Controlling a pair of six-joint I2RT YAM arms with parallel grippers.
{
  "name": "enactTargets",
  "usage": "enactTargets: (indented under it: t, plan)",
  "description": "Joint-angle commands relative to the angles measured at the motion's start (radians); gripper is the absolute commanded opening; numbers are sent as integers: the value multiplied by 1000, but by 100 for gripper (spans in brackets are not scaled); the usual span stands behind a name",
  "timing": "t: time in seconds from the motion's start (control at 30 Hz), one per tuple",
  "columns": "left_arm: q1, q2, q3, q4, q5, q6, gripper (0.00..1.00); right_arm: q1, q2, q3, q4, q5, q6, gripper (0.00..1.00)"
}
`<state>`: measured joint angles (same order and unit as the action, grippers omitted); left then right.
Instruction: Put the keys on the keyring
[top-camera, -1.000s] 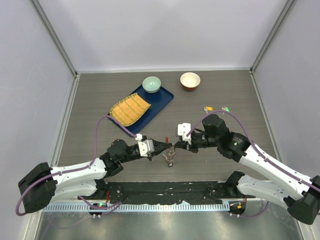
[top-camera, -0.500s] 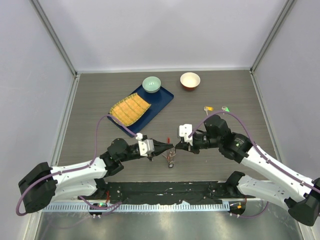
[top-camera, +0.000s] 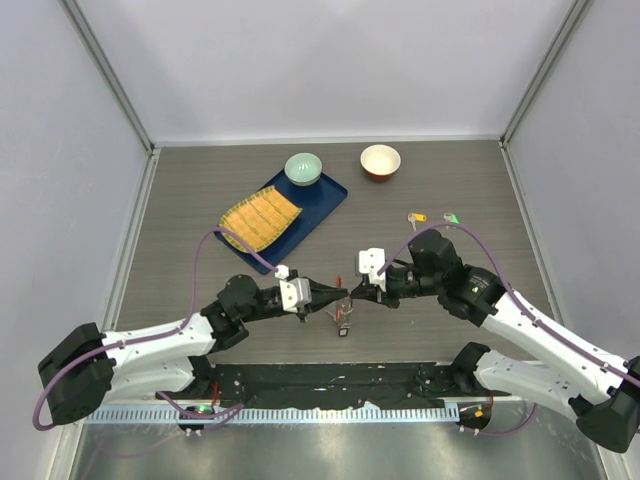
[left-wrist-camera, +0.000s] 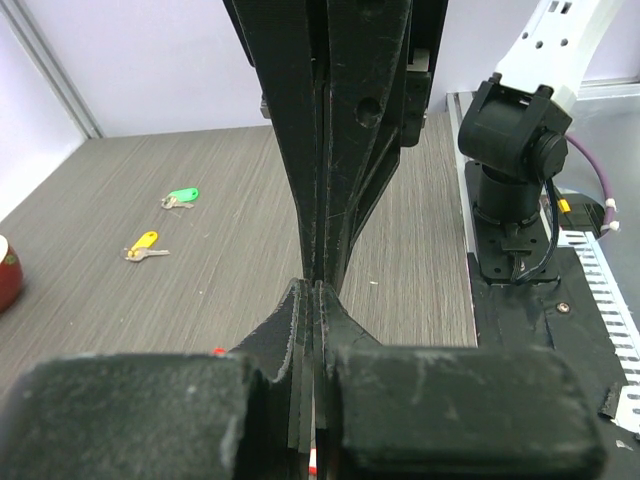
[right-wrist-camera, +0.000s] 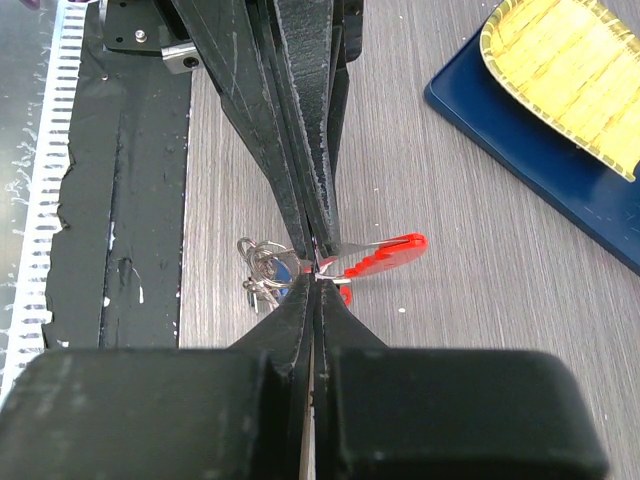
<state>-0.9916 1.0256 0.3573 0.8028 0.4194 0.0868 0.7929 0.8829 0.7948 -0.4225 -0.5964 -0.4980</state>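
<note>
Grey table (top-camera: 450, 180), left claw (top-camera: 342, 296), right claw (top-camera: 353, 293) pinching keyring (top-camera: 340, 315) (walls (top-camera: 60, 200) far off)

no readable text, no labels, no numbers anywhere

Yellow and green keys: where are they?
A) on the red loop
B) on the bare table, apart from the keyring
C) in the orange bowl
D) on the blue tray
B: the yellow key and green key lie on the table, well away from the keyring.

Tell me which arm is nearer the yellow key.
Right. The right arm bends just near-side of the yellow key; the left arm lies far off to the key's left.
</note>
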Motion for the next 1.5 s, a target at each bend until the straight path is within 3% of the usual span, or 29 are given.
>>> enactTargets:
  t: [0.0,0.37,0.67,0.93,1.47]
  plan:
    - [5,-10,54,-40,-13,28,0,0,-25,30,73,-57,10,1]
    - [5,-48,84,-226,-50,97,0,-18,-39,32,74,-36,19,1]
    - [5,-55,92,-252,-62,106,0,-20,-22,37,73,-51,21,1]
    - [5,-67,59,-163,-100,93,0,-21,-15,20,53,13,18,1]
    - [8,-47,12,53,-64,25,0,-21,30,14,51,-13,26,1]
